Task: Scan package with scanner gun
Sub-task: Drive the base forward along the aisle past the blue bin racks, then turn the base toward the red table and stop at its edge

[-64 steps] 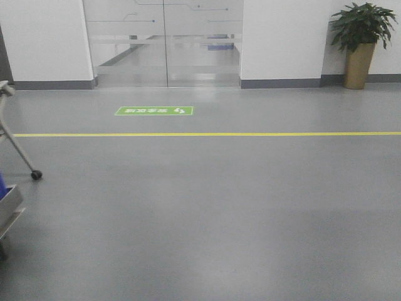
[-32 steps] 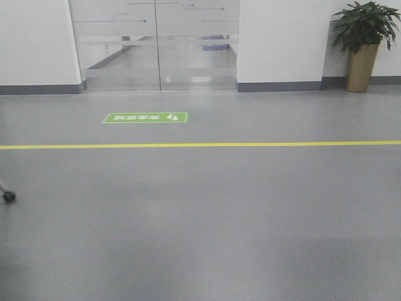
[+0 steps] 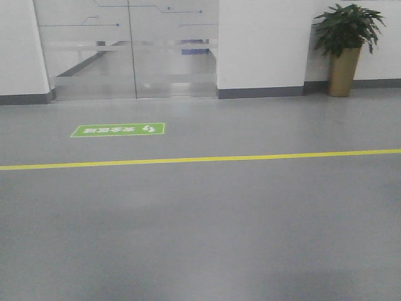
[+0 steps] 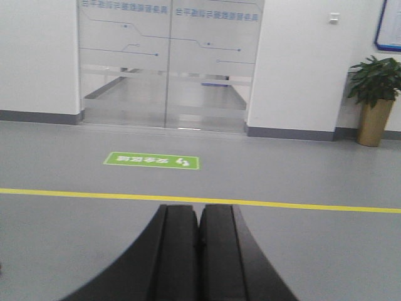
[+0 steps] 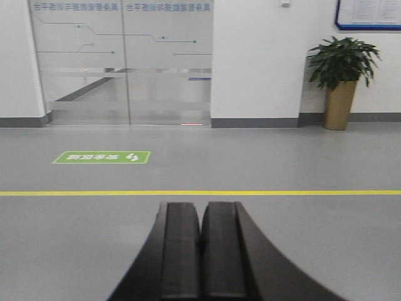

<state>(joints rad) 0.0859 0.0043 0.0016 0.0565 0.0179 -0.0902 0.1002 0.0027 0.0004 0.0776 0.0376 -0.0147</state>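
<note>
The package and the scanner gun are out of view in every frame. My left gripper (image 4: 199, 210) is shut and empty, its black fingers pressed together and pointing over the grey floor. My right gripper (image 5: 202, 207) is also shut and empty, held the same way. Neither gripper shows in the front view.
A grey floor (image 3: 207, 232) stretches ahead with a yellow line (image 3: 200, 159) across it and a green floor sign (image 3: 118, 130) beyond. Frosted glass doors (image 3: 131, 50) stand in a white wall. A potted plant (image 3: 346, 47) stands at the far right.
The front view has swung to the right and moved forward: the sign, line and doors shifted left and down. The wheeled cart leg at the left edge has left the frame.
</note>
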